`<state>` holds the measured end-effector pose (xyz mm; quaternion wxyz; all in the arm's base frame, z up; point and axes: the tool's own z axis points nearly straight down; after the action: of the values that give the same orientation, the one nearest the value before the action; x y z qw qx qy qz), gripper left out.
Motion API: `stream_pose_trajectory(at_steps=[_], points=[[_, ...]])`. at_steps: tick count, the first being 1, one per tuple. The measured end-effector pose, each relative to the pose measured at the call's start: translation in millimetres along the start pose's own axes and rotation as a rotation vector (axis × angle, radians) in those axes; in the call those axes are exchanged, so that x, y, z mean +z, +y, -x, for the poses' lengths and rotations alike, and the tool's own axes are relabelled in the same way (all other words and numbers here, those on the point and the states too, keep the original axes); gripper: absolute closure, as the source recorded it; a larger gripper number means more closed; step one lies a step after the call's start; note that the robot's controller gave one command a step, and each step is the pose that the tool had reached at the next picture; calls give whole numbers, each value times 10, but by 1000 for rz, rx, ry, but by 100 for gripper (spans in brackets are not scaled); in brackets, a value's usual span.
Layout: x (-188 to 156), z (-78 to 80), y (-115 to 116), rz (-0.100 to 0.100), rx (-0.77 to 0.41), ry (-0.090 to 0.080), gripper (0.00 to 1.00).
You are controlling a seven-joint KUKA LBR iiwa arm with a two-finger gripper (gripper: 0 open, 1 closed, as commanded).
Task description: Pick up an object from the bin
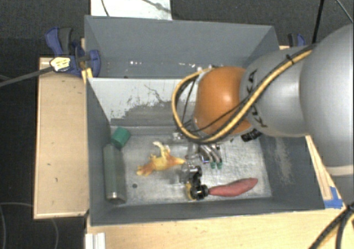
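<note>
Red pod-shaped thing (235, 187), bin (251, 159) front: jaws hang by its left end, state can't tell; centre b4 closing.

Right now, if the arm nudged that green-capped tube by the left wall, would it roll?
Probably. The tube looks round and lies on its side, so a sideways nudge may roll it. The bin wall close beside it would likely block it that way. It looks rigid.

Silver-grey arm (310, 93), orange wrist cover (218, 101), yellow-black cables (175, 107), small metal tool (194, 179)
</note>
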<state>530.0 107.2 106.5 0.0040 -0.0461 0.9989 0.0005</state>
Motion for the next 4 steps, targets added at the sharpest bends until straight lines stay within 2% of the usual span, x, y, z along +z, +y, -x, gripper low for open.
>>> stream_pose_trajectory(at_steps=[1, 4], points=[[332, 207, 295, 0, -2, 0, 100], [266, 195, 296, 0, -2, 3, 100]])
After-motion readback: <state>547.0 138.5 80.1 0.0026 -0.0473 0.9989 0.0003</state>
